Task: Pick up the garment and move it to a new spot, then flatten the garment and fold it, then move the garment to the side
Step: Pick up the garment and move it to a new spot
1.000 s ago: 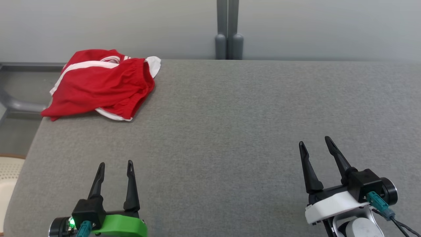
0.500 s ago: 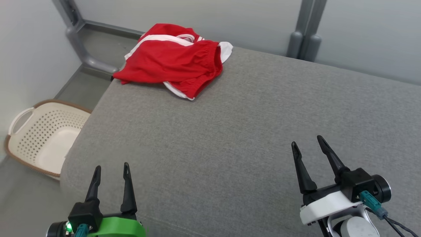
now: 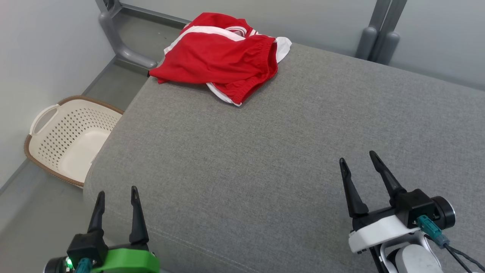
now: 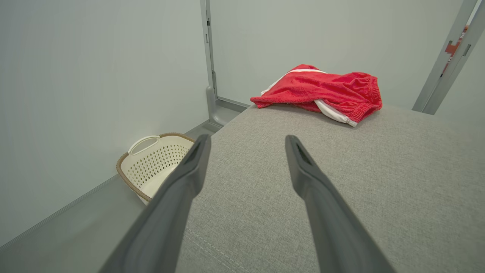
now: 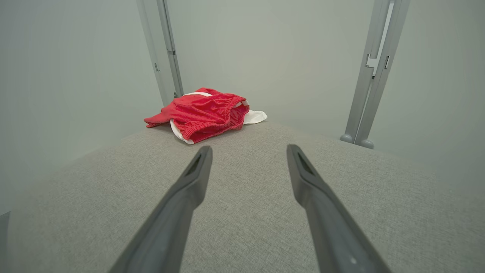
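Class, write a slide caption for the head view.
Red garment crumpled at the far-left corner of the grey surface; left gripper and right gripper open, short of it.

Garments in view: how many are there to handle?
1: a crumpled red fabric garment with white trim at the far left corner of the grey upholstered cushion. The cushion hides part of the cream perforated plastic basket on the floor, so more could be there.

garment [image 3: 223, 62] lies on the cushion [image 3: 265, 159] at eleven o'clock; basket [image 3: 64, 132] stands on the floor [image 3: 30, 227] at nine o'clock.
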